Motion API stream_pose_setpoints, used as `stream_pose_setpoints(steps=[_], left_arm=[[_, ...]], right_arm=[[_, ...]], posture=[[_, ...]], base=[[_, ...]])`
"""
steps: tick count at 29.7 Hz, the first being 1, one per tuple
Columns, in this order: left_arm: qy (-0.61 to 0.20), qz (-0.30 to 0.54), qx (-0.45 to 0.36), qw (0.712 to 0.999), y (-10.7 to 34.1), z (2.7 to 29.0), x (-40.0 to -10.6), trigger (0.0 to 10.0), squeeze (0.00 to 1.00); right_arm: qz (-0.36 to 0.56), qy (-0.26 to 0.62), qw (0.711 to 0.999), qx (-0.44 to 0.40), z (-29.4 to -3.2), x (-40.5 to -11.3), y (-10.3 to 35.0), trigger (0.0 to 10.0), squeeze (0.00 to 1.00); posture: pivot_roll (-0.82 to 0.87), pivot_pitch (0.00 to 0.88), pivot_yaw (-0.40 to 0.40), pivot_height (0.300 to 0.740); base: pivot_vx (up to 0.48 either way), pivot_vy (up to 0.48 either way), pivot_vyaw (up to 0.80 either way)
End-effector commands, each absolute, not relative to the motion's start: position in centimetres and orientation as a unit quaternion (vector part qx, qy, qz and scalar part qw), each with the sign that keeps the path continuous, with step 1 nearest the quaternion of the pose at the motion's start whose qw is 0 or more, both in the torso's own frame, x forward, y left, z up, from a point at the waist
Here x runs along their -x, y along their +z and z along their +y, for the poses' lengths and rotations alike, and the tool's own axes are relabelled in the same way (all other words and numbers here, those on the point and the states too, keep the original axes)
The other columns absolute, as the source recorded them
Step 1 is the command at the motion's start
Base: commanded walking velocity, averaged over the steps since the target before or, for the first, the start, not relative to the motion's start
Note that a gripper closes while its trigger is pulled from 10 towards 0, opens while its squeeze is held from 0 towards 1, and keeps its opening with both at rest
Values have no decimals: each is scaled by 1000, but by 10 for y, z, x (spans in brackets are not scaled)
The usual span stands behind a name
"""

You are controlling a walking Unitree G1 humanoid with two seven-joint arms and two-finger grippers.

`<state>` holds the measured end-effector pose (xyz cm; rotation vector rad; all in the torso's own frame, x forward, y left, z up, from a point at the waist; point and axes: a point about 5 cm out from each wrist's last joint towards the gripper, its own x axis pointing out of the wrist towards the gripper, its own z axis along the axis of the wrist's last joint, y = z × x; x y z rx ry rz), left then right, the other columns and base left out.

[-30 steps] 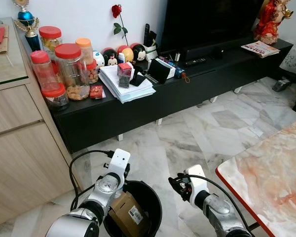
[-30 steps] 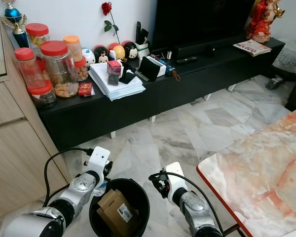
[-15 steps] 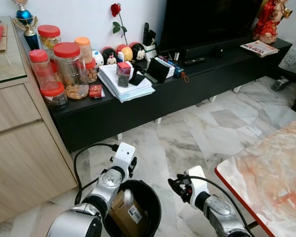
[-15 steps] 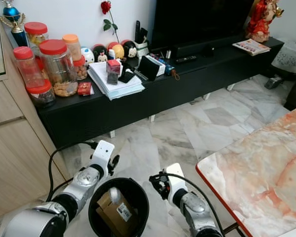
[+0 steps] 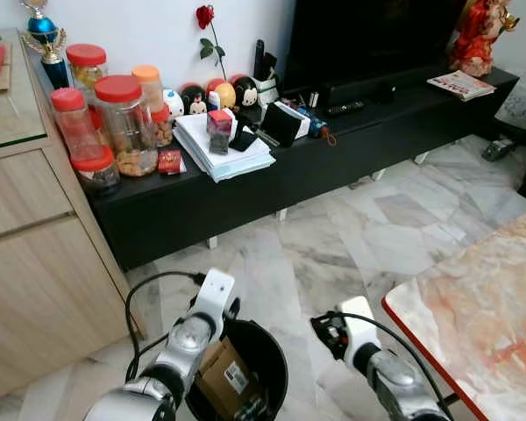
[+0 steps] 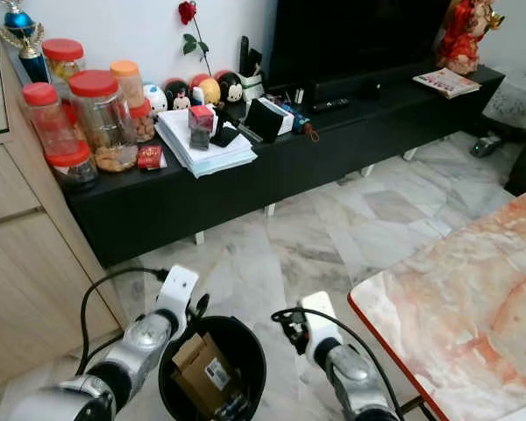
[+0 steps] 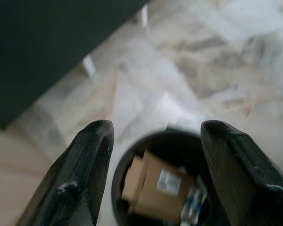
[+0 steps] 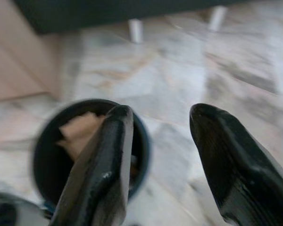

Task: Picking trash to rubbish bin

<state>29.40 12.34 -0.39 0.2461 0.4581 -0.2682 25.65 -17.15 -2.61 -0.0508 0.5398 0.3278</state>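
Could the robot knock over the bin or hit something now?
Maybe. The left gripper hangs open well above the bin, so a sideways swing would pass over it. The right gripper is high up beside the bin, and the table edge is near that arm.

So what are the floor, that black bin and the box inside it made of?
The floor looks like polished marble or marble-look tile: grey veining, grout lines and a soft sheen. The black bin is probably plastic, though its smooth dark rim leaves that open. The box looks like plain brown cardboard with a white label.
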Motion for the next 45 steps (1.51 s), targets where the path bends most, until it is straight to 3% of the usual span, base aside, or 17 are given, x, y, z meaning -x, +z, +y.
stream_pose_setpoints(steps=[1, 8, 14, 45], left_arm=[[-120, 241, -126, 955, -13, 130, -285, 10000, 0], [-86, 289, -126, 945, -34, 150, -261, 10000, 0], [-77, 304, -131, 940, -39, 156, -255, 10000, 0], [-84, 307, -114, 941, -40, 149, -254, 10000, 0]], right_arm=[[286, 98, 953, 40, -192, -249, -33, 10000, 0], [341, 47, 938, 44, -210, -227, -49, 10000, 0], [359, 47, 932, 32, -206, -216, -57, 10000, 0], [362, 62, 930, 19, -196, -216, -59, 10000, 0]], posture=[[25, 36, -96, 740], [37, 26, -89, 740], [38, 33, -87, 740], [41, 57, -84, 740]], base=[[0, 0, 0], [0, 0, 0], [0, 0, 0], [0, 0, 0]])
